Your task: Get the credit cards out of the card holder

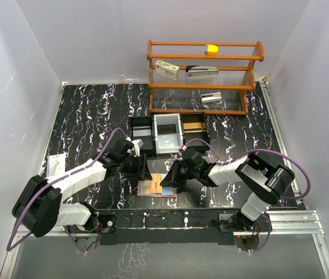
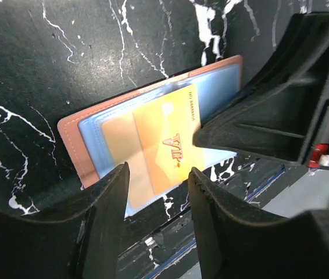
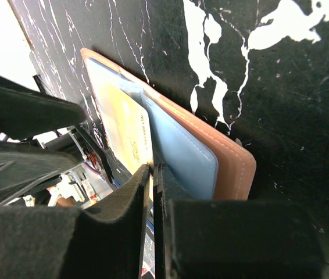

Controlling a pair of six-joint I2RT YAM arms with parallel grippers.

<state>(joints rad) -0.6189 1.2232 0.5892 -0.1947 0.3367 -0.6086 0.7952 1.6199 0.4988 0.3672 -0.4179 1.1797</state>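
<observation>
Presumably the stiff, slick yellow-orange plastic card (image 2: pixel 153 139) is best pinched edgewise; left gripper (image 2: pixel 157 174) is parted, right gripper (image 3: pixel 153 170) closed.

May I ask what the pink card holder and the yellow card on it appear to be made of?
The card holder looks like leather or imitation, matte salmon, with a stitched edge. The yellow card seems stiff plastic, smooth, faintly glossy, with printed lettering.

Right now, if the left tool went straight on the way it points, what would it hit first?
Probably the yellow-orange card, lying in the open card holder just ahead of the open left tool; depth is unclear.
</observation>
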